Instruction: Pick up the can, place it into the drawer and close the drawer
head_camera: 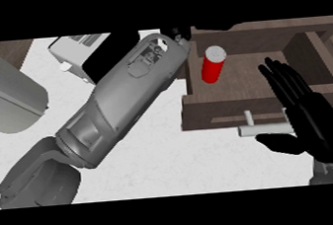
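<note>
Can: the red can (213,67) stands upright inside the open drawer (227,107), at about 1 o'clock from the middle of the view. It sits close to the drawer's 9 o'clock wall, with its pale top facing up.

Drawer: pulled out towards the robot. Its front panel lies at 3 o'clock from centre, and the white bar handle (262,128) sits on the panel's 6 o'clock side.

Left hand: the left hand (174,34) shows only as a dark patch at 12 o'clock, at the end of the left forearm (124,98), which rises from 8 o'clock. It is just beside the can, on the can's 10 o'clock side. Whether it is open or closed cannot be told, and no contact with the can is visible.

Right hand: the right hand (318,122) is at 4 o'clock, flat and spread, holding nothing. Its fingers (288,82) slant towards 11 o'clock over the drawer's front edge, and its thumb (278,143) sits just on the 6 o'clock side of the handle.

Step in hand: the can looks placed, so this is probably the end of the placing step — closing the drawer is what remains.

Next move: the left forearm crosses beside the drawer's 9 o'clock wall, so the left hand should draw back towards 8 o'clock first. After that, a push on the front panel or handle towards 12 o'clock — the right hand is best set for it — would slide the drawer in.

Care: the upright can may tip if the drawer moves abruptly.

Surroundings: on the white counter (172,153) are a white and black appliance (77,49) at 11 o'clock and a grey rounded object (7,102) at 9 o'clock. Both are well apart from the drawer.
</note>
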Controlling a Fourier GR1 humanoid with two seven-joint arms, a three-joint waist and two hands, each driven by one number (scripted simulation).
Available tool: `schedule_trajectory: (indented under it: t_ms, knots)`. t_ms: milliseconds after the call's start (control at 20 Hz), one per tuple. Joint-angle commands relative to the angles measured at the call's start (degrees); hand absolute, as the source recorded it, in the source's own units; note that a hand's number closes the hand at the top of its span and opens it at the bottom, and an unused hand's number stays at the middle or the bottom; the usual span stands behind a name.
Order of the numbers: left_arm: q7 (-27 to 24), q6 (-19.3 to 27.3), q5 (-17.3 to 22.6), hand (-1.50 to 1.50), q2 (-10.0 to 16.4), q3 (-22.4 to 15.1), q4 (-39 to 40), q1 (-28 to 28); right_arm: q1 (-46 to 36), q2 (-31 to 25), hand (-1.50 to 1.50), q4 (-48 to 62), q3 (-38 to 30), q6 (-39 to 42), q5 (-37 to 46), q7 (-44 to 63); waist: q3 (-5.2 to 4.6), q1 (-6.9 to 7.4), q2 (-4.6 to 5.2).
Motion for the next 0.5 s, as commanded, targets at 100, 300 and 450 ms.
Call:
schedule_trajectory:
  t_ms: [100,300,450]
  knots:
    - [7.0,-0.2,-2.7,-1.50,5.0,-1.0,-6.7,1.4,-0.1,3.3,-1.50,11.3,0.0,-10.9,5.0,-3.5,0.02,1.02,-0.55]
    - [10.1,-2.6,-3.7,-1.50,10.4,-1.7,-12.9,4.7,-8.0,5.1,-1.50,22.3,-1.6,-14.3,7.4,-2.7,-0.01,2.25,-0.55]
    - [12.2,-2.5,-4.6,-1.50,13.0,-0.8,-15.0,4.9,-12.4,5.3,-1.50,29.9,-3.3,-16.0,7.4,-3.9,0.01,1.98,-0.36]
